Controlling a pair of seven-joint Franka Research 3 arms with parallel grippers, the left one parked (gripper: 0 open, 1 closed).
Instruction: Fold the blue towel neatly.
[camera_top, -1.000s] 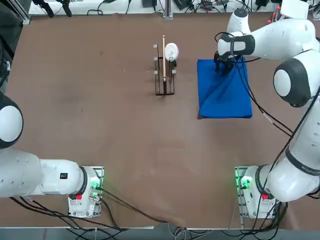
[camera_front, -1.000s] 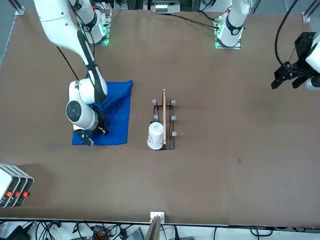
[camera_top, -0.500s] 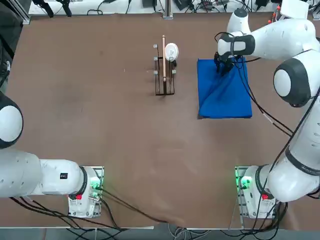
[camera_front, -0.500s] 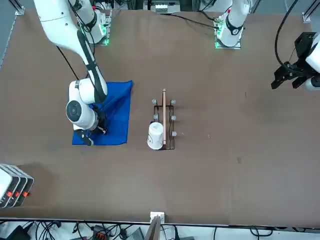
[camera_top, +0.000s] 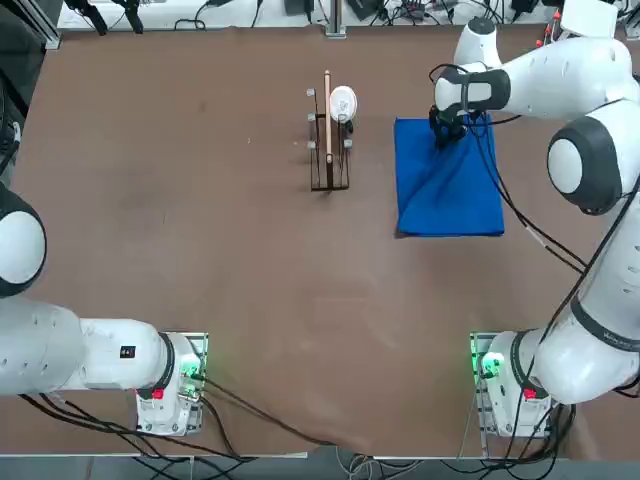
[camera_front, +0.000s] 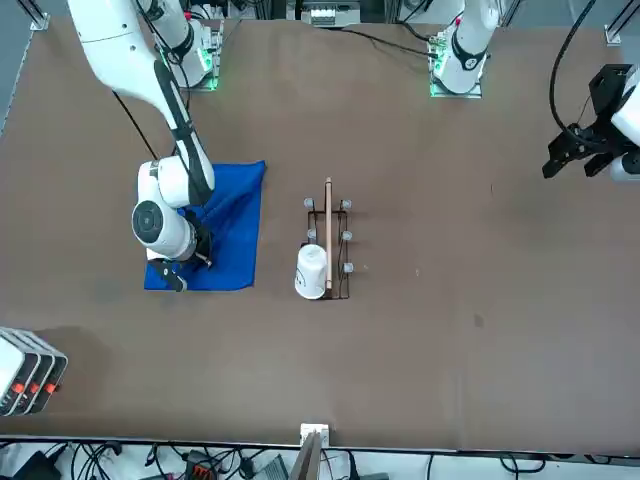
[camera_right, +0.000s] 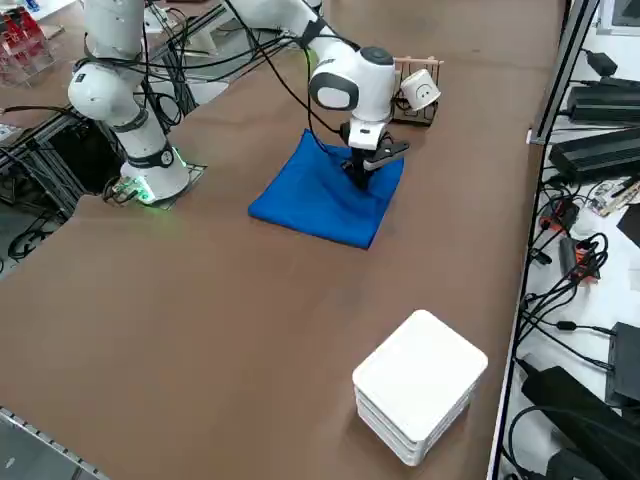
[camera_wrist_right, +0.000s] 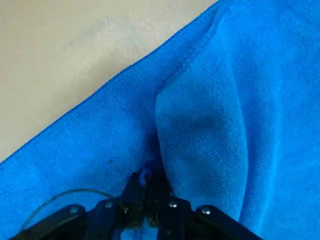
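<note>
The blue towel (camera_top: 448, 185) lies on the brown table as a folded rectangle, also seen in the front view (camera_front: 232, 235) and the right side view (camera_right: 320, 200). My right gripper (camera_top: 447, 136) is down on the towel's far edge, away from the arm bases (camera_right: 360, 172). In the wrist view its fingers (camera_wrist_right: 146, 190) are shut on a pinched ridge of the blue towel (camera_wrist_right: 210, 120), and the cloth puckers up where they meet. The bare tabletop shows just beyond the towel's edge.
A wooden rack (camera_top: 328, 140) with a white cup (camera_top: 343, 102) stands just left of the towel in the top view. A white box (camera_right: 420, 398) sits near the table's right edge in the side view. Cables run along the table's borders.
The right gripper's fingers have come together on the towel's far edge, pinching the cloth. The arm itself has barely shifted, and the towel still lies flat.
</note>
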